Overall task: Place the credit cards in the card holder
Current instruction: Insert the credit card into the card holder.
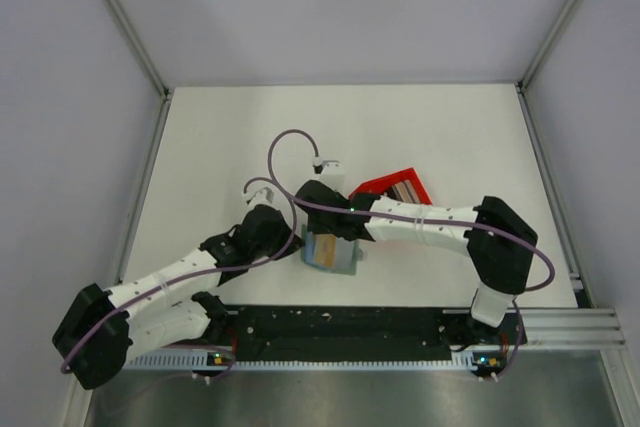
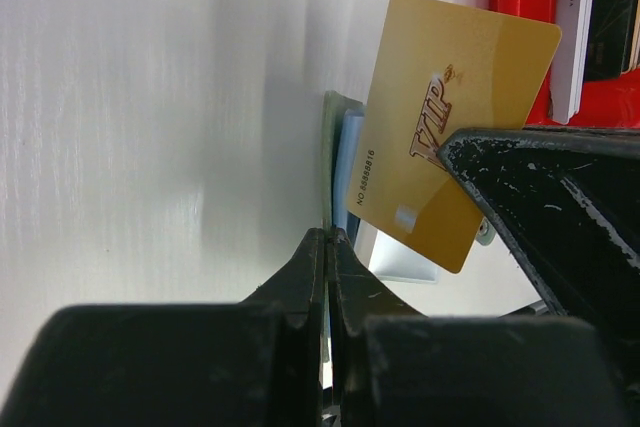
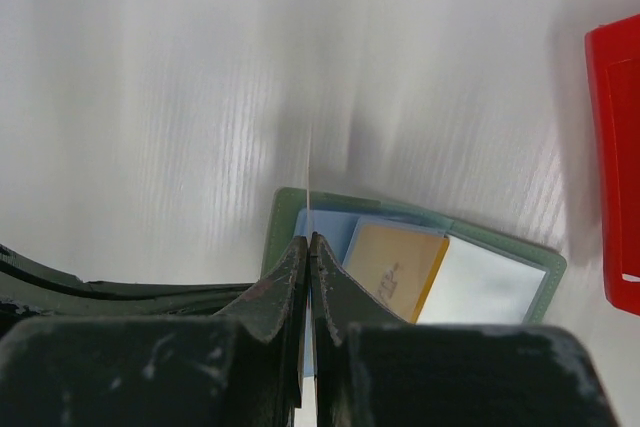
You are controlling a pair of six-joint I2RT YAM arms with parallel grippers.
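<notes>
Left claw (image 2: 329, 247), pressed together, seems to nip the edge of the open card holder (image 2: 338, 147) lying on the bench (image 2: 150, 97), while the right claw (image 3: 309, 242) pinches a gold credit card (image 2: 450, 117) just above it, which is probably light, stiff, slick plastic, best held by one edge so the free end can enter a pocket.

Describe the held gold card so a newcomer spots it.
On the white table beside the red bin lies the open grey-green card holder. Above it the right gripper pinches a gold card printed VIP. It alone stands on edge; the pocketed cards lie flat.
</notes>
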